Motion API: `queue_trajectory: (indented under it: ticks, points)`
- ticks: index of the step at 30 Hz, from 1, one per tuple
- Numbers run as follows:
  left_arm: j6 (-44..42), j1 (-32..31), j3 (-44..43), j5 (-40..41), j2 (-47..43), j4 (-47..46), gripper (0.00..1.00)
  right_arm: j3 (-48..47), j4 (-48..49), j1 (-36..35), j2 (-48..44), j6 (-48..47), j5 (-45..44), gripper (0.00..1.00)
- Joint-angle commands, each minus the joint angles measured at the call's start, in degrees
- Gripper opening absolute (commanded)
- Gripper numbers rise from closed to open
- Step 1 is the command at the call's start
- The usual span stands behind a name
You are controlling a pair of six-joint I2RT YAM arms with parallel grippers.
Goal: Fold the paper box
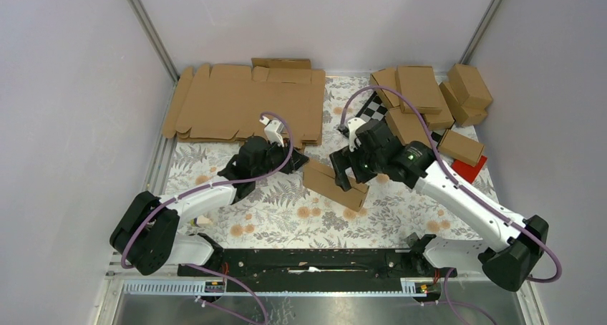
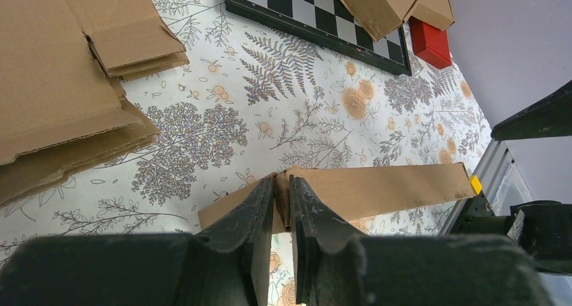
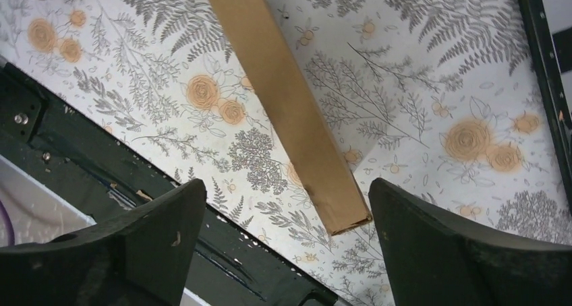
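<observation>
We see paper box (image 1: 331, 185) in middle of flowery counter (image 1: 401, 210), long and thin. Our left hand (image 2: 283, 188) almost closed, pinching thin edge of paper box at its 10 o'clock end. Our right hand (image 3: 287, 188) spread wide over 4 o'clock end of paper box, holding nothing. Pile of flat brown sheets (image 1: 247, 103) at 11 o'clock. Folded boxes (image 1: 429, 99) at 1 o'clock, some on chequered board (image 1: 372, 112). Red block (image 1: 469, 169) at 3 o'clock.
</observation>
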State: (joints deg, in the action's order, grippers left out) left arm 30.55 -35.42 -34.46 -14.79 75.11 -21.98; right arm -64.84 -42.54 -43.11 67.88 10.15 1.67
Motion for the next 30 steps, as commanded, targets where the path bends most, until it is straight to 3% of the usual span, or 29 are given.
queue_trajectory:
  ticks: [1,11,14,18,20,25,30]
  points:
    - [-2.4,-0.5,0.7,-1.4,0.8,4.8,0.17,-3.0,1.8,-0.2,4.3,-6.1,4.9,0.99]
    - [-1.5,-0.6,1.4,-3.2,1.1,2.6,0.19,-4.3,4.5,-0.2,19.6,-6.4,3.8,0.98]
    - [-1.6,-0.6,1.2,-3.5,0.9,2.7,0.22,-4.3,4.6,-0.3,21.5,-6.5,4.4,0.87]
    - [-2.5,-0.6,0.7,-3.4,0.3,3.8,0.23,-4.2,4.6,-0.3,22.6,-6.8,4.6,0.51]
    - [-2.5,-0.6,0.7,-3.0,-0.6,3.9,0.27,-4.1,4.6,-0.3,22.5,-6.7,4.0,0.48]
    - [-2.4,-0.6,1.7,-1.1,-4.6,3.9,0.49,-4.2,4.2,-0.3,21.5,-6.8,0.1,0.39]
    - [-0.7,-0.6,3.8,1.6,-10.7,4.0,0.6,-6.1,2.4,-0.3,20.0,-8.3,-5.3,0.35]
